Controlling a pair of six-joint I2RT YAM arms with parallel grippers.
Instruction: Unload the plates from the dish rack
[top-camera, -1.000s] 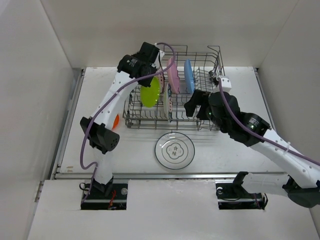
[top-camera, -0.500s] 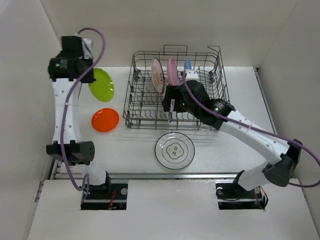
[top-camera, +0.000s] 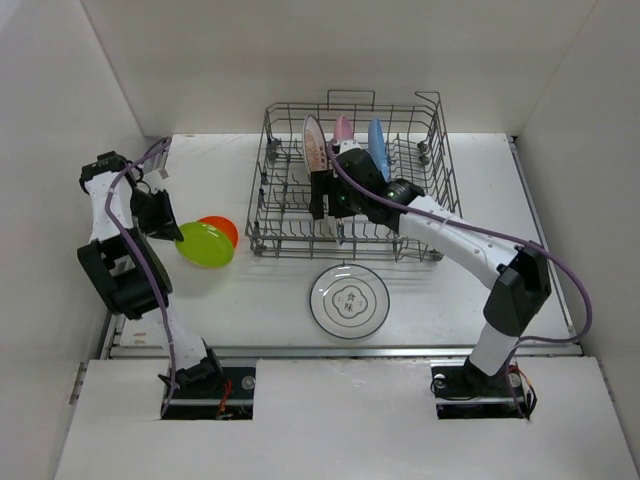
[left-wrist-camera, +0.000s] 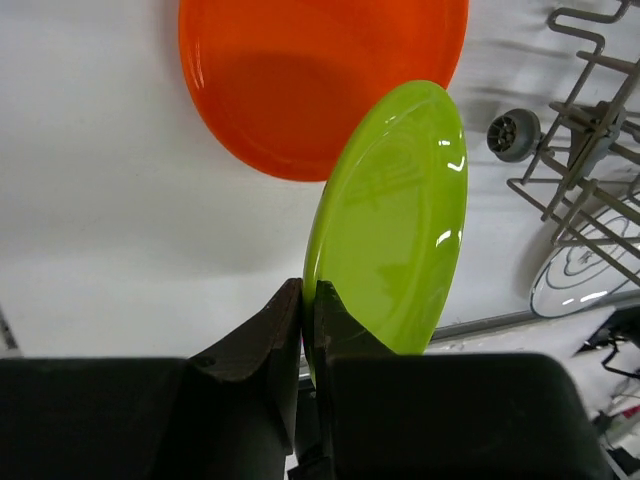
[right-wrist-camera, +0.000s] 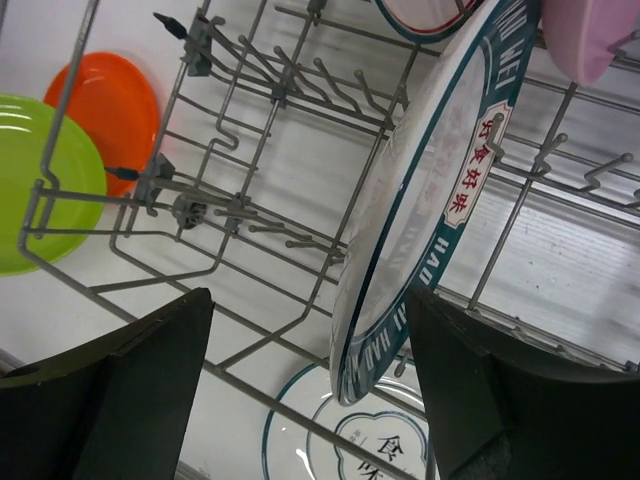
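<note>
Left gripper (left-wrist-camera: 305, 298): fingers closed tight on the rim of the lime green plate (left-wrist-camera: 392, 215), which it holds tilted over the near edge of the orange plate (left-wrist-camera: 318, 75). The orange plate lies flat on the table (top-camera: 262, 300), left of the dish rack (top-camera: 432, 128).

Right gripper (right-wrist-camera: 310, 335): fingers spread wide inside the rack, one on each side of the lower rim of an upright white patterned plate (right-wrist-camera: 445, 190). No grip is made; contact cannot be told.

The pink plate (top-camera: 343, 130) and blue plate (top-camera: 377, 146) stand just beside it in the tines. A second white plate (top-camera: 349, 300) lies flat in front of the rack.
</note>
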